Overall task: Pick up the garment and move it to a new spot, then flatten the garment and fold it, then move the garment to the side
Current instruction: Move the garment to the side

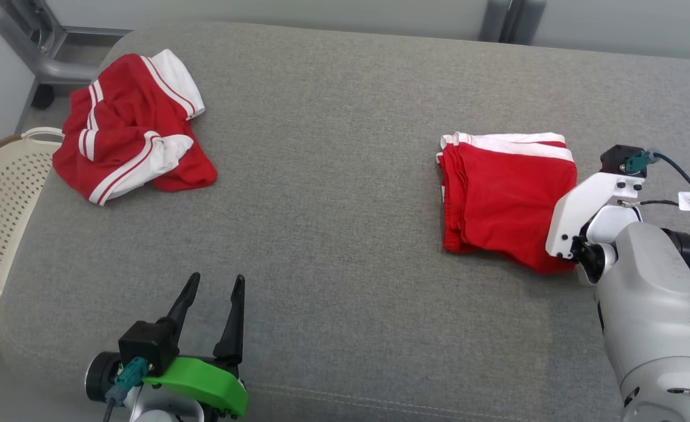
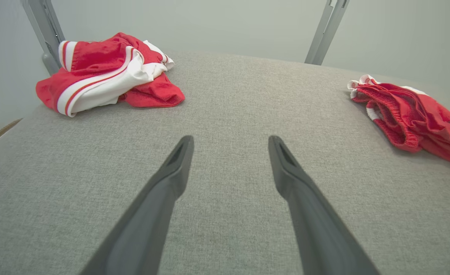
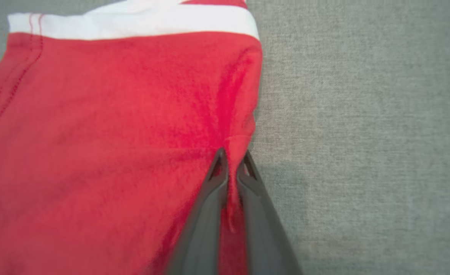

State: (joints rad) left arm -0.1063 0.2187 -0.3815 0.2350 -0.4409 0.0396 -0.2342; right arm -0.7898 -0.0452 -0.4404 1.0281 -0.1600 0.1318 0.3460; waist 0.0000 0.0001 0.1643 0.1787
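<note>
Garments: two are counted, a crumpled garment [image 1: 131, 126] far left and a folded garment [image 1: 506, 199] right.
Left gripper [image 1: 217, 277]: one, spread wide, nothing held.
Position: folded garment is laid on grey cushion [image 1: 333, 205].
Right gripper [image 3: 234, 152]: one, pinched closed on its right edge.

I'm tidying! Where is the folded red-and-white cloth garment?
In the head view the folded red-and-white cloth garment lies on the right of the grey fabric surface, pinched by the right end effector.
</note>
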